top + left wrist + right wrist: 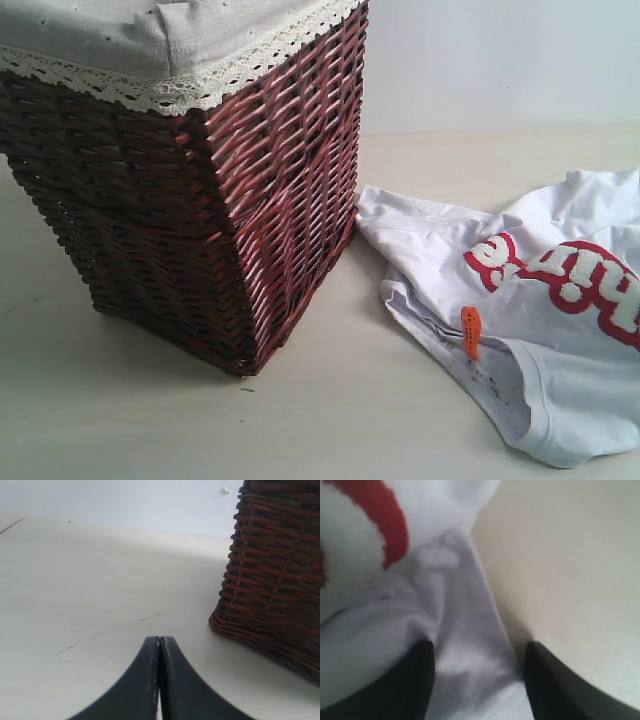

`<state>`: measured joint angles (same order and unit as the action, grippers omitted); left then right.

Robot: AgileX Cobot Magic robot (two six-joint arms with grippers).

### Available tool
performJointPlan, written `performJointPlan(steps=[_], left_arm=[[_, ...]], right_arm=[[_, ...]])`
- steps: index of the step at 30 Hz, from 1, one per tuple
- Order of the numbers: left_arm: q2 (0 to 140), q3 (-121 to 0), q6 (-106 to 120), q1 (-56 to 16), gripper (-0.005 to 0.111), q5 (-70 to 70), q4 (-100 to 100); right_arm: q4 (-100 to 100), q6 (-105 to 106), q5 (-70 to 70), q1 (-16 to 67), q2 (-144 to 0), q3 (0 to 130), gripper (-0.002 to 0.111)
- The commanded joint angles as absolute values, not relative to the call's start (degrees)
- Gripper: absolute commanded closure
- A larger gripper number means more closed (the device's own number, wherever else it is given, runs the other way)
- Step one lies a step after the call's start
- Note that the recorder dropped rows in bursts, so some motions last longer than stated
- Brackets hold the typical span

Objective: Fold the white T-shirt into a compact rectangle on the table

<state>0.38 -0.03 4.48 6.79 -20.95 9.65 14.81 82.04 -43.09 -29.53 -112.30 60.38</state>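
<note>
left gripper [159, 639]: clenched, black fingertips pressed together, nothing between them; it hangs well up over bare table [75, 590] with the wicker basket [275, 570] near it, off to one side; basket base sits flat on the table; pale wall [125, 500] behind

right gripper [477, 645]: closing, jaws about half open; it's down at the white T-shirt [460, 605], with a rumpled ridge of white cloth running between the two black fingers [415, 680]; one finger is over the cloth, the other sits at the shirt's edge where cloth meets bare table; can't tell if either pad actually touches the fabric; nothing pinched; a piece of the fuzzy red-outlined lettering [395, 527] shows just past the fingers, blurred

exterior view: shirt lies crumpled, not folded, on the right side of the table and runs off the right edge of the frame; one corner of it lies just beside the basket's lower side, touching or not I can't tell; chest print faces up, creased; orange neck tag [470, 330] shows at the collar, toward the front; basket stands upright at left, dark red-brown weave, beige cloth liner [120, 30] turned over the rim with white lace edging [200, 85]
</note>
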Motion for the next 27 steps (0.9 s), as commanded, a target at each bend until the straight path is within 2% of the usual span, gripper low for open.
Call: performJointPlan(steps=[1, 6, 14, 22, 27], left_arm=[[0.0, 0.0, 4.5, 6.4, 0.107, -20.7, 10.2], [0.0, 0.0, 4.5, 6.4, 0.107, -20.7, 10.2], [0.0, 0.0, 4.5, 6.4, 0.107, -20.7, 10.2], [0.0, 0.0, 4.5, 6.4, 0.107, -20.7, 10.2], [0.0, 0.0, 4.5, 6.4, 0.107, -20.7, 10.2]], right_arm=[[11.6, 82.3, -42.5, -29.9, -113.9, 58.0, 0.071], [11.6, 82.3, -43.1, -29.9, -113.7, 57.4, 0.108], [8.7, 73.9, -43.2, -29.9, -103.9, 57.4, 0.108], [-13.1, 60.2, -49.5, -29.9, -90.4, 57.4, 0.108], [-9.9, 60.4, -53.9, -29.9, -88.1, 57.4, 0.108]])
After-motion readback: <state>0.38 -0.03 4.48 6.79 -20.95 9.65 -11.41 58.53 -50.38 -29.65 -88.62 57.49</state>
